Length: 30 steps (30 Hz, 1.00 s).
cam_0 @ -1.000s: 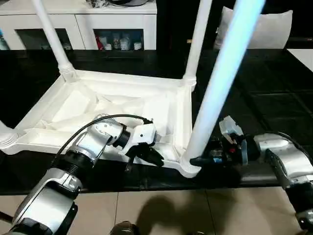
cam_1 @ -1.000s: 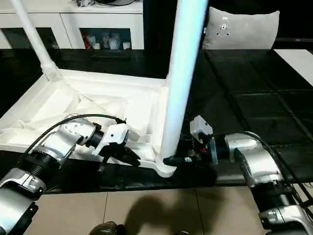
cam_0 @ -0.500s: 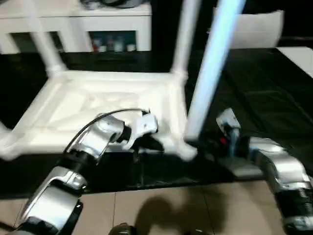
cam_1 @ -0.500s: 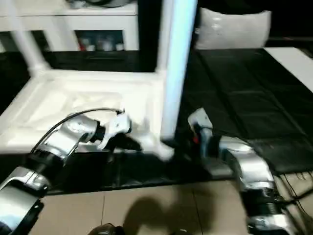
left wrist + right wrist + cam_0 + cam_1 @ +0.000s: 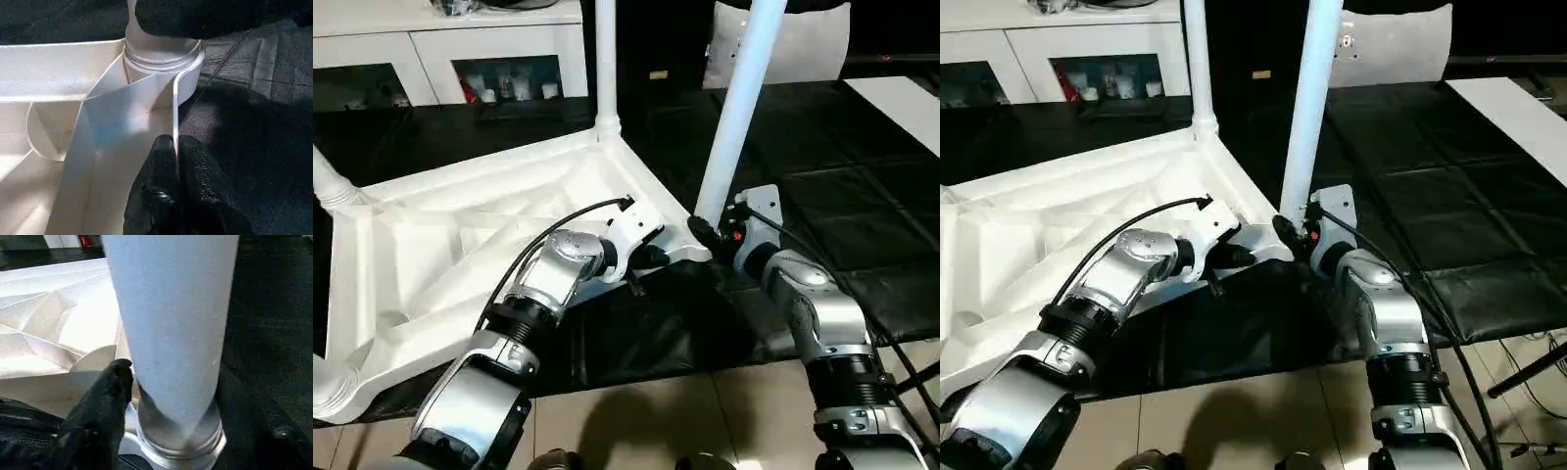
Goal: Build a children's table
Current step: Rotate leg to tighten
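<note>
The upturned children's table [image 5: 460, 245] is lying on the black surface [image 5: 862, 196]. Its rim is being pinched by the left gripper [image 5: 176, 152]; beside the near socketed leg [image 5: 734, 108], the right gripper's [image 5: 700, 233] fingers are slightly open.

I stand over a low black surface [image 5: 862, 186] with seams dividing it into panels, and past its near edge I see beige floor tiles [image 5: 636, 421]. The white children's table [image 5: 460, 245] lies directly on the black surface, upside down, ribbed underside up, legs rising from its corner sockets. A pale cushion [image 5: 803, 44] sits at the surface's far side.
</note>
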{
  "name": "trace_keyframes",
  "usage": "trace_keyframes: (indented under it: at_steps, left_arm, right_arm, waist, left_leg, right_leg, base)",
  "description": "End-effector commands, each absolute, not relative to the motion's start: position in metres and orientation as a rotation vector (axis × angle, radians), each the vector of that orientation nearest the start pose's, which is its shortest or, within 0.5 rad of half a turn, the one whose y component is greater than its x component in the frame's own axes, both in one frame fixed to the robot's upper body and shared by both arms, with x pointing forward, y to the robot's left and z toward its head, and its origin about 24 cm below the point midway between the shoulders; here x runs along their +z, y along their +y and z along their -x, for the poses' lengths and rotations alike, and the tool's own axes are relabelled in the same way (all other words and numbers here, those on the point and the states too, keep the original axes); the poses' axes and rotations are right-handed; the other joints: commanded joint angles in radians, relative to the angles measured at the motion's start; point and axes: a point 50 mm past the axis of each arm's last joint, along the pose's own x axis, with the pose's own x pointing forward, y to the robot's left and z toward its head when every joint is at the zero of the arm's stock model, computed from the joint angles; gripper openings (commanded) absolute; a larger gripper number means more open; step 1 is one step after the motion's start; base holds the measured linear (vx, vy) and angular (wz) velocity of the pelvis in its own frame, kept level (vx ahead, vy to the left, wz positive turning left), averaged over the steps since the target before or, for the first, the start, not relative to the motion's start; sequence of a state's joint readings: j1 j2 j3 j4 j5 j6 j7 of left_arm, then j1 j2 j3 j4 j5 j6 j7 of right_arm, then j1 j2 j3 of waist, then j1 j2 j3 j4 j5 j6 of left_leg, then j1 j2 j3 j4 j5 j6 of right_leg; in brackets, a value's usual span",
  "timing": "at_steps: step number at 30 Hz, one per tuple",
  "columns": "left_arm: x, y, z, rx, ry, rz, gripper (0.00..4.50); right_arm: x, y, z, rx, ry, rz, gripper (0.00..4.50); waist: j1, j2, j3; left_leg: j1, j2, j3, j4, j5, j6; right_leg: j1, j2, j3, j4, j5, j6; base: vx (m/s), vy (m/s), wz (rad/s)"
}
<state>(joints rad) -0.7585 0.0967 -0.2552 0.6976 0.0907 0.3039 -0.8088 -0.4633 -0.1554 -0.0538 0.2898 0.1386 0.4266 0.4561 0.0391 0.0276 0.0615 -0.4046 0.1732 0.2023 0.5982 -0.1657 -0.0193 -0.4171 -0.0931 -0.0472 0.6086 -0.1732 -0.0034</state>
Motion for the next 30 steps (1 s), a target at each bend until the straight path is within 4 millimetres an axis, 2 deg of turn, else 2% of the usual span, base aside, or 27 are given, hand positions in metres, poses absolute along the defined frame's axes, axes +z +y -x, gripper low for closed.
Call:
trace_keyframes:
  at_steps: [1, 3, 4, 8, 10, 11, 12, 15, 18, 19, 21, 23, 24, 25, 30]
  left_arm:
    - [0.086, 0.043, -0.346, -1.124, 0.310, -0.346, 0.00]
    - [0.084, 0.048, -0.345, -1.134, 0.314, -0.359, 0.00]
    - [0.083, 0.054, -0.344, -1.166, 0.316, -0.377, 0.00]
    - [0.083, 0.060, -0.342, -1.221, 0.312, -0.398, 0.00]
    - [0.080, 0.069, -0.339, -1.280, 0.321, -0.440, 0.00]
    - [0.080, 0.073, -0.338, -1.301, 0.328, -0.459, 0.00]
    - [0.080, 0.075, -0.337, -1.320, 0.331, -0.473, 0.00]
    - [0.080, 0.078, -0.333, -1.378, 0.334, -0.486, 0.00]
    - [0.079, 0.088, -0.327, -1.490, 0.363, -0.548, 0.00]
    - [0.079, 0.089, -0.326, -1.501, 0.363, -0.553, 0.00]
    - [0.079, 0.094, -0.320, -1.589, 0.367, -0.580, 0.00]
    - [0.080, 0.095, -0.317, -1.634, 0.360, -0.585, 0.00]
    - [0.080, 0.097, -0.314, -1.686, 0.364, -0.595, 0.00]
    - [0.080, 0.097, -0.314, -1.686, 0.364, -0.595, 0.00]
    - [0.080, 0.097, -0.311, -1.729, 0.377, -0.614, 0.00]
  right_arm:
    - [0.069, -0.129, -0.327, 0.591, 0.257, -0.011, 3.17]
    - [0.069, -0.137, -0.324, 0.626, 0.246, 0.042, 3.25]
    - [0.072, -0.146, -0.322, 0.678, 0.229, 0.049, 3.44]
    - [0.075, -0.154, -0.319, 0.738, 0.223, 0.061, 3.78]
    - [0.077, -0.164, -0.312, 0.843, 0.218, 0.128, 3.98]
    - [0.079, -0.167, -0.310, 0.892, 0.219, 0.140, 4.07]
    - [0.080, -0.168, -0.307, 0.930, 0.220, 0.150, 4.14]
    - [0.082, -0.173, -0.304, 0.987, 0.220, 0.187, 4.42]
    - [0.083, -0.179, -0.298, 1.118, 0.239, 0.229, 4.42]
    - [0.083, -0.179, -0.297, 1.132, 0.242, 0.227, 4.42]
    - [0.084, -0.180, -0.292, 1.226, 0.264, 0.200, 4.42]
    - [0.084, -0.180, -0.291, 1.262, 0.280, 0.181, 4.16]
    - [0.082, -0.180, -0.289, 1.308, 0.304, 0.163, 4.08]
    - [0.082, -0.180, -0.289, 1.308, 0.304, 0.163, 4.04]
    - [0.080, -0.179, -0.285, 1.388, 0.343, 0.128, 3.49]
  waist:
    - [0.009, -0.008, -0.082]
    - [0.009, -0.008, -0.081]
    - [0.012, -0.012, -0.079]
    - [0.012, -0.011, -0.080]
    - [0.018, -0.011, -0.080]
    - [0.021, -0.006, -0.080]
    - [0.025, -0.009, -0.081]
    - [0.033, -0.006, -0.079]
    - [0.041, -0.009, -0.078]
    - [0.049, -0.006, -0.077]
    - [0.054, -0.006, -0.077]
    - [0.057, -0.005, -0.077]
    - [0.059, -0.013, -0.078]
    - [0.062, -0.009, -0.078]
    - [0.071, -0.008, -0.078]
  left_leg:
    - [0.027, 0.046, -0.026, -0.061, -0.166, 0.082]
    - [0.029, 0.047, -0.026, -0.063, -0.185, 0.068]
    - [0.029, 0.047, -0.025, -0.062, -0.206, 0.062]
    - [0.028, 0.048, -0.026, -0.062, -0.200, 0.068]
    - [0.029, 0.050, -0.026, -0.061, -0.199, 0.076]
    - [0.029, 0.050, -0.026, -0.060, -0.198, 0.076]
    - [0.029, 0.052, -0.026, -0.060, -0.199, 0.080]
    - [0.034, 0.055, -0.024, -0.061, -0.213, 0.075]
    - [0.037, 0.058, -0.025, -0.065, -0.237, 0.062]
    - [0.038, 0.059, -0.024, -0.064, -0.240, 0.058]
    - [0.037, 0.061, -0.024, -0.066, -0.245, 0.058]
    - [0.037, 0.060, -0.025, -0.066, -0.250, 0.057]
    - [0.037, 0.060, -0.023, -0.065, -0.249, 0.056]
    - [0.037, 0.061, -0.024, -0.066, -0.244, 0.054]
    - [0.042, 0.063, -0.024, -0.067, -0.255, 0.041]
  right_leg:
    - [0.059, -0.052, 0.029, -0.071, -0.118, -0.255]
    - [0.059, -0.052, 0.029, -0.074, -0.146, -0.247]
    - [0.060, -0.054, 0.031, -0.077, -0.166, -0.238]
    - [0.060, -0.054, 0.032, -0.074, -0.154, -0.243]
    - [0.061, -0.055, 0.032, -0.072, -0.143, -0.249]
    - [0.060, -0.055, 0.032, -0.071, -0.140, -0.251]
    - [0.062, -0.054, 0.032, -0.070, -0.132, -0.252]
    - [0.056, -0.054, 0.032, -0.070, -0.143, -0.263]
    - [0.054, -0.054, 0.031, -0.071, -0.180, -0.256]
    - [0.053, -0.056, 0.033, -0.071, -0.188, -0.255]
    - [0.053, -0.056, 0.033, -0.069, -0.182, -0.258]
    - [0.053, -0.056, 0.031, -0.068, -0.185, -0.260]
    - [0.053, -0.056, 0.031, -0.067, -0.191, -0.261]
    - [0.051, -0.058, 0.032, -0.067, -0.198, -0.261]
    - [0.047, -0.057, 0.033, -0.068, -0.213, -0.258]
  base:
    - [0.000, 0.000, 0.00]
    - [0.000, 0.000, 0.00]
    - [0.000, 0.000, 0.00]
    - [0.000, 0.000, 0.00]
    - [0.000, 0.000, 0.00]
    - [0.000, 0.000, 0.00]
    - [0.000, 0.000, 0.00]
    - [0.000, 0.000, 0.00]
    - [0.000, 0.000, 0.00]
    - [0.000, 0.000, 0.00]
    - [0.000, 0.000, 0.00]
    - [0.000, 0.000, 0.00]
    - [0.000, 0.000, 0.00]
    - [0.000, 0.000, 0.00]
    - [0.000, 0.000, 0.00]
